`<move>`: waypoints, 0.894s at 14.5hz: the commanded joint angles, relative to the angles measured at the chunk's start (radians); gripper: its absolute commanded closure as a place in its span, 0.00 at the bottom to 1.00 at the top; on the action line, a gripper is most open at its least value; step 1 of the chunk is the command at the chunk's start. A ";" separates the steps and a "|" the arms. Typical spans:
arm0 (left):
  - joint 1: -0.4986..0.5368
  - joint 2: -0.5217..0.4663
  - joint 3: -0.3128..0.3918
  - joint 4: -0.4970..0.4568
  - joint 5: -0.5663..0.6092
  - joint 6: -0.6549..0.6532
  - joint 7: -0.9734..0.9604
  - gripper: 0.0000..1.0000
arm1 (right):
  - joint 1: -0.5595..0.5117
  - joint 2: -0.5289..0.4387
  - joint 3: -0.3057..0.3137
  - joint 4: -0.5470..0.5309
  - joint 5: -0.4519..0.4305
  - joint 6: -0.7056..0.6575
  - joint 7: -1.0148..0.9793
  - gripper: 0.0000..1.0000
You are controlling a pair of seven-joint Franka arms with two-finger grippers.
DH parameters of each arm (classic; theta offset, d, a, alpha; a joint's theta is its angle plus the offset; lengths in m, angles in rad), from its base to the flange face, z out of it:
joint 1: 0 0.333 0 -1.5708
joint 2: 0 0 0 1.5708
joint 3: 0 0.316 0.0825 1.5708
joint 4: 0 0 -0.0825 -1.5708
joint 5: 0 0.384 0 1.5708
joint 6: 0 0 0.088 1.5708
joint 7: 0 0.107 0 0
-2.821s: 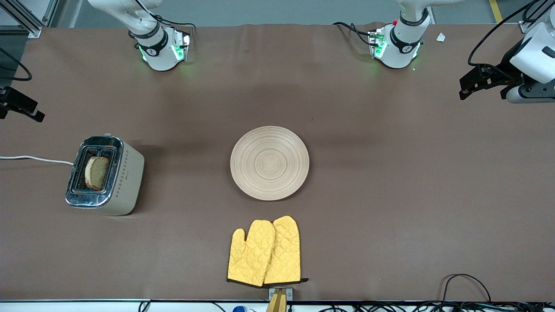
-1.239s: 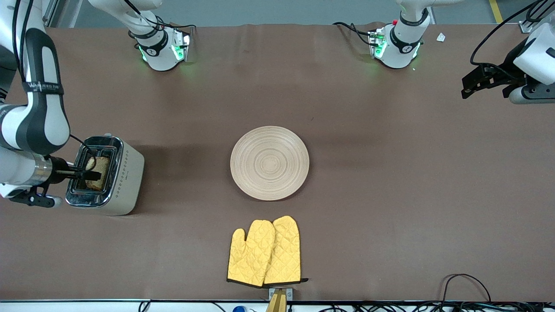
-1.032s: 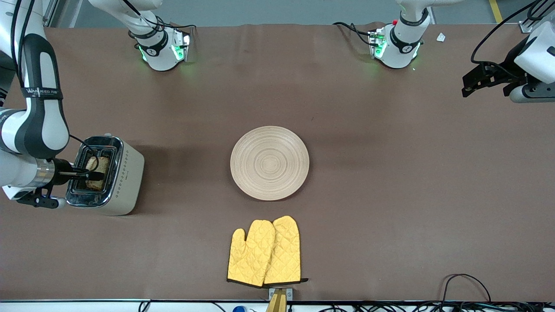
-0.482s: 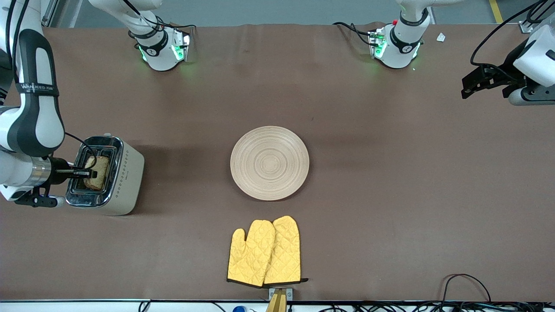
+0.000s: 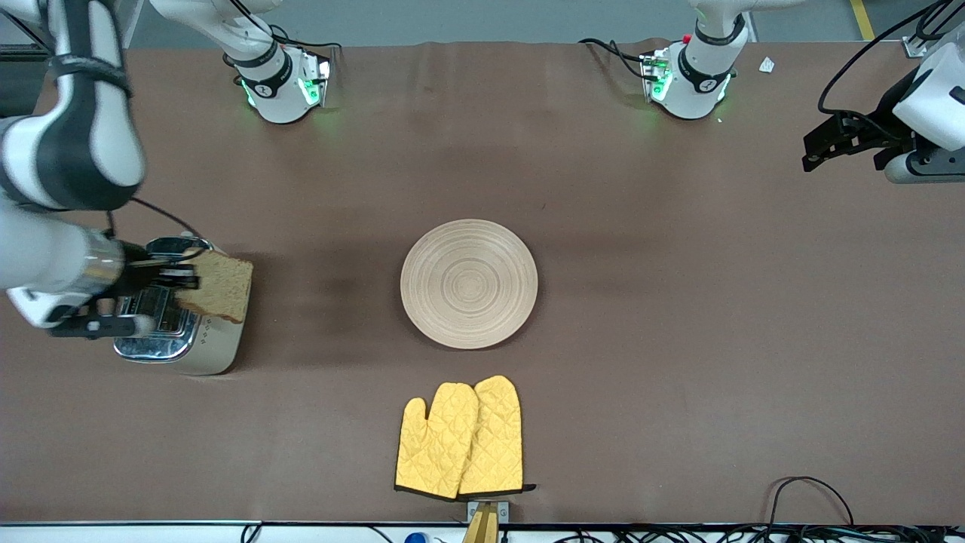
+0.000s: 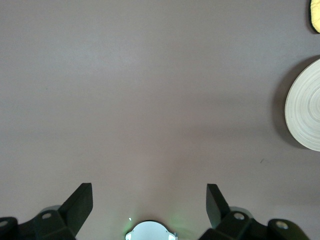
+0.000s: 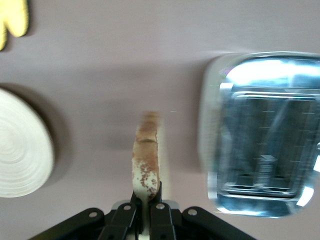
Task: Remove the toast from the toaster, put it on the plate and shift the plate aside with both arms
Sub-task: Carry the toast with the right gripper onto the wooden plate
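Note:
My right gripper (image 5: 181,277) is shut on the toast (image 5: 219,286), a speckled tan slice held up in the air over the toaster (image 5: 181,347). In the right wrist view the toast (image 7: 146,160) stands edge-on between the shut fingers of the gripper (image 7: 146,200), clear of the toaster's slots (image 7: 262,135). The round beige wooden plate (image 5: 468,283) lies bare at the table's middle; it also shows in the right wrist view (image 7: 20,150) and the left wrist view (image 6: 305,112). My left gripper (image 5: 810,154) waits open and empty over the left arm's end of the table (image 6: 149,192).
A pair of yellow oven mitts (image 5: 461,437) lies nearer the front camera than the plate. The chrome and beige toaster stands at the right arm's end, its white cord running off the edge. Cables lie along the table's near edge.
My right gripper came in over the toaster, shut on the toast in the slot and has lifted it out, up and toward the plate. The left arm has stayed put.

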 commanded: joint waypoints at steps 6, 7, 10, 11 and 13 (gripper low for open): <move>0.012 0.032 0.001 0.032 -0.005 -0.023 0.017 0.00 | 0.346 0.142 -0.008 -0.016 0.114 0.314 0.429 0.93; 0.032 0.034 0.001 0.032 -0.012 -0.023 0.017 0.00 | 0.360 0.160 -0.009 -0.021 0.201 0.360 0.451 0.93; 0.049 0.046 0.000 0.032 -0.012 -0.023 0.020 0.00 | 0.368 0.220 -0.008 -0.030 0.459 0.429 0.455 0.93; 0.049 0.048 0.000 0.032 -0.011 -0.022 0.018 0.00 | 0.378 0.244 -0.008 -0.033 0.513 0.452 0.450 0.93; 0.047 0.054 0.000 0.032 -0.011 -0.022 0.018 0.00 | 0.404 0.292 -0.006 -0.048 0.615 0.523 0.436 0.91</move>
